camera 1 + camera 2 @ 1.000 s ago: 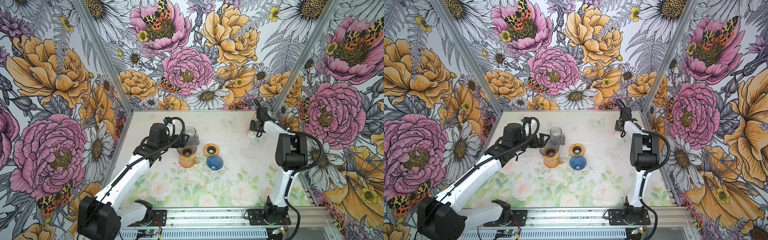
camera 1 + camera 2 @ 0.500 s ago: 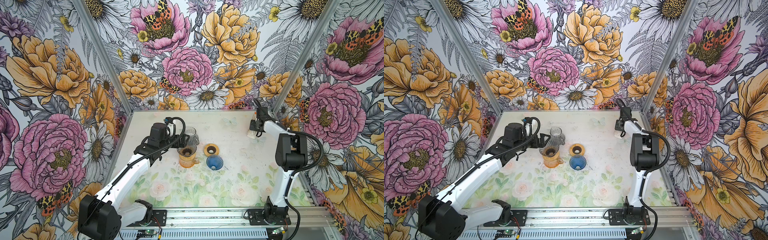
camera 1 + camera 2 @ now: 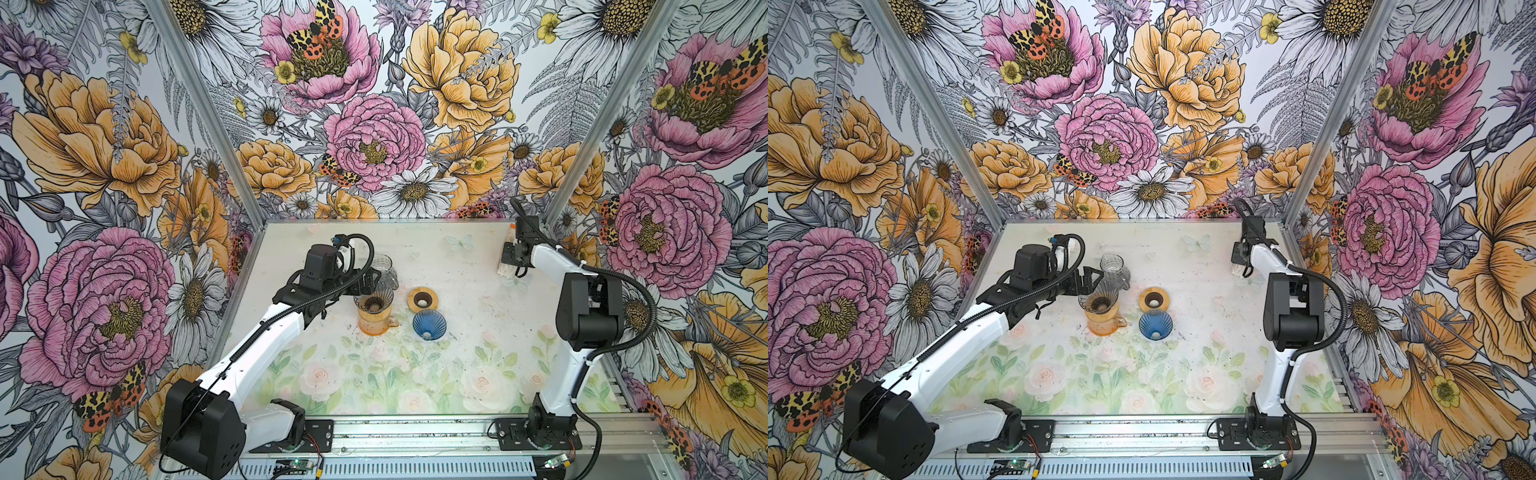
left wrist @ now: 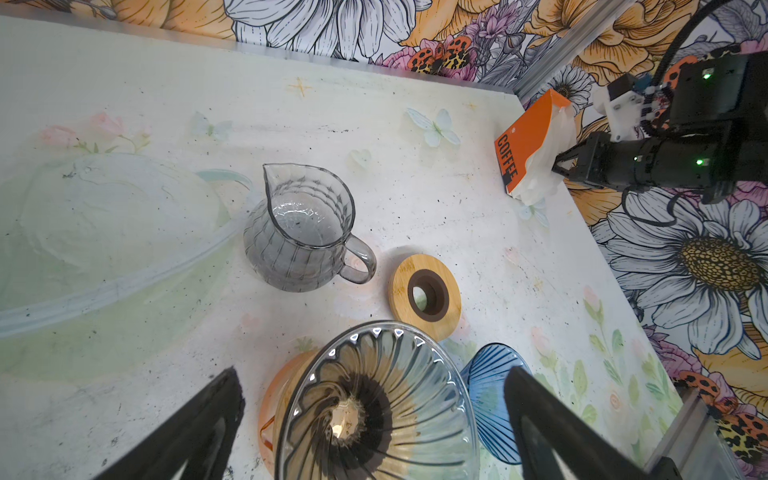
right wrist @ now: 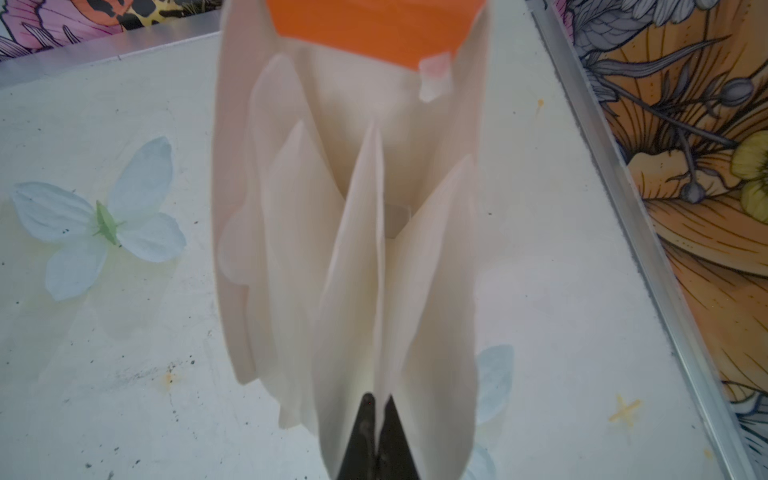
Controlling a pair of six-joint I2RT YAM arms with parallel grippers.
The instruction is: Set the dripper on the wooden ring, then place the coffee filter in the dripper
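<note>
Floral table (image 3: 457, 374). The left gripper (image 4: 372, 370), jaws spread wide, straddles the empty dripper (image 3: 374, 300), which sits on an orange carafe (image 3: 374, 326) mid-table. In the far right corner, the right gripper (image 5: 376, 407) pinches one white filter (image 5: 361, 249) at the orange pack (image 4: 523, 141). The filter is gripped; pulling it free, carrying it and seating it remain.

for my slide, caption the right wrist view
Right gripper shut on a white paper coffee filter at the orange packet
</note>
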